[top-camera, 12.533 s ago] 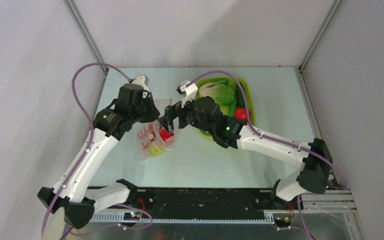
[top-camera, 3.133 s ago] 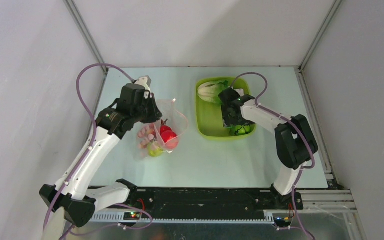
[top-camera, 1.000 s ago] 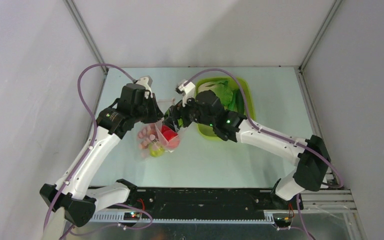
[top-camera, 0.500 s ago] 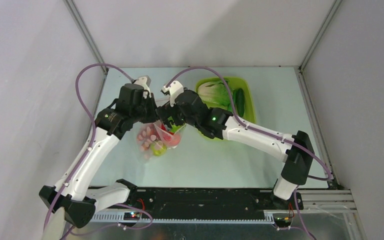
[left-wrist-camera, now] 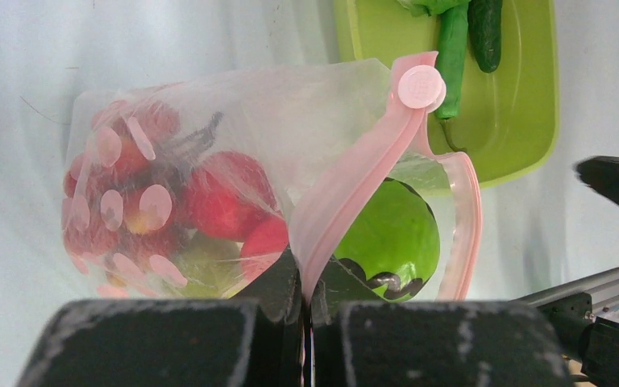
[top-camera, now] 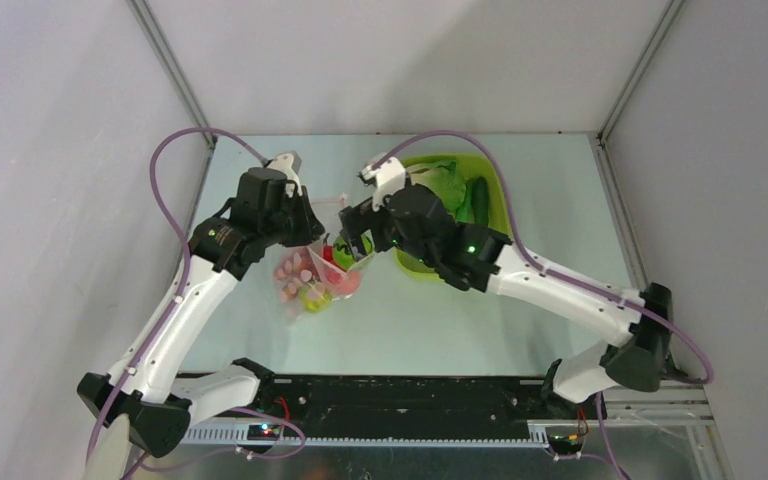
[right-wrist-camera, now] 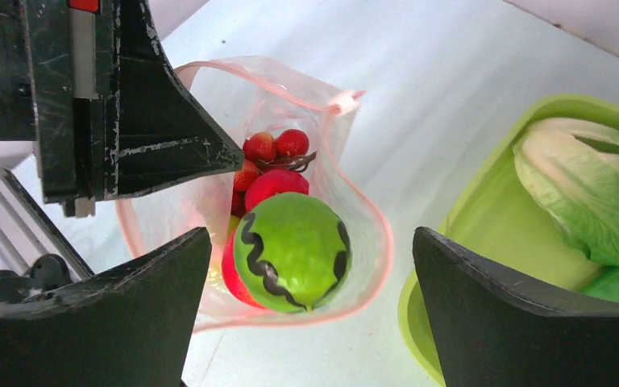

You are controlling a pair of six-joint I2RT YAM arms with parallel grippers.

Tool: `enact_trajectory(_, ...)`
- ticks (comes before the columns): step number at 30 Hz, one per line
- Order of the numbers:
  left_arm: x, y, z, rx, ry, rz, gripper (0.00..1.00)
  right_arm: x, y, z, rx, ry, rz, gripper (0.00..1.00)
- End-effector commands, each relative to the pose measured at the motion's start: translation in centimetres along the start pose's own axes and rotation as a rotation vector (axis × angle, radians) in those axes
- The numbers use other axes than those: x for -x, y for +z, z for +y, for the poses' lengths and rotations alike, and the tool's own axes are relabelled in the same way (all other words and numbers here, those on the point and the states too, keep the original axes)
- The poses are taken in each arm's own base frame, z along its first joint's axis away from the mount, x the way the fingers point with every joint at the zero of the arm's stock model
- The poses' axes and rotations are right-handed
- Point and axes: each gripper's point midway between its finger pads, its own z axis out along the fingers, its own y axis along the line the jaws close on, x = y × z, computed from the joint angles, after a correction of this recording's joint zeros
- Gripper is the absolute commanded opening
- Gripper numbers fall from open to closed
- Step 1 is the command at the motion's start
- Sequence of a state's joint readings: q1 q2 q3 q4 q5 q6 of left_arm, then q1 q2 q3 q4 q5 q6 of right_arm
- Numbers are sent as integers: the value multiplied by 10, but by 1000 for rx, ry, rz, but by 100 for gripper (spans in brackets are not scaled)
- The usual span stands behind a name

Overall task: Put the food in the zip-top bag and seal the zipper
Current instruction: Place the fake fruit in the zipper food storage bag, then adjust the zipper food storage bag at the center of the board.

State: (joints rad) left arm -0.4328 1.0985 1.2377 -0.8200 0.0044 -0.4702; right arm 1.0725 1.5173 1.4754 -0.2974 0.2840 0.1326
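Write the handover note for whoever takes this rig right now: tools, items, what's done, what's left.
Left tool: shut on the zipper, holding the mouth of the zip-top bag open.
Right tool: open and empty, over the bag mouth.
Done: watermelon, tomatoes, small red pieces and pear are in the bag; the watermelon sits right at the mouth.
Left: lettuce and cucumber lie in the tray. Bag them, then seal the zipper.
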Motion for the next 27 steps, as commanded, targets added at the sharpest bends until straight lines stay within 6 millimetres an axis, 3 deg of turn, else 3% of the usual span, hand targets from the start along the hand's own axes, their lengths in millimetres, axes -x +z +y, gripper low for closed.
enact_trajectory(1,9,-6,-6,-35,-3,-44,5,9,-19,-20,-74,130,-53,98)
enact_trajectory(5,9,-6,-7,-36,-3,-45,5,-20,-17,-33,-86,258,67,90)
enact_trajectory(9,9,-6,-7,-37,-4,-45,5,-43,-9,-31,-57,330,146,84)
enact_trajectory(13,9,-6,-7,-37,-2,-45,5,-55,2,-31,-61,360,179,72)
enact_trajectory(18,9,-6,-6,-34,-4,-47,5,-66,12,-30,-60,387,213,66)
enact_trajectory(20,9,-7,-6,-33,-4,-49,5,-70,16,-27,-58,397,222,59)
enact_trajectory(22,10,-7,-6,-34,-3,-51,5,-74,20,-24,-50,401,231,45)
enact_trajectory(27,10,-9,-6,-36,-2,-55,5,-63,21,-14,-9,406,195,20)
